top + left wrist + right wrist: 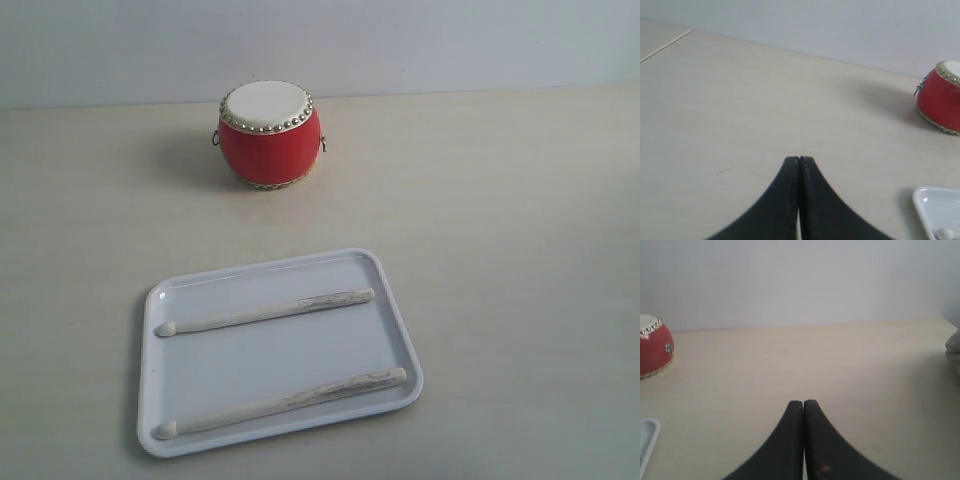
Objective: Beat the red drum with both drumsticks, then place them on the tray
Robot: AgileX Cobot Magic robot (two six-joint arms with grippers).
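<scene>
Currently left fingers pressed together, pinching nothing, above the pale beige table; right fingers likewise pressed together, empty. Well ahead of both finger pairs, off to the side, stands the glossy red barrel-shaped drum, upright. Two pale cream wooden drumsticks lie roughly parallel, apart, inside the flat white rectangular plastic tray, its corner near both finger pairs.

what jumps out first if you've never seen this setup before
The glossy red drum stands upright on the pale table, beyond the white tray. Two pale sticks lie roughly parallel on the tray: the far drumstick toward the drum and the near drumstick by the front rim. In the wrist views, the left tool and right tool are shut and empty.
</scene>
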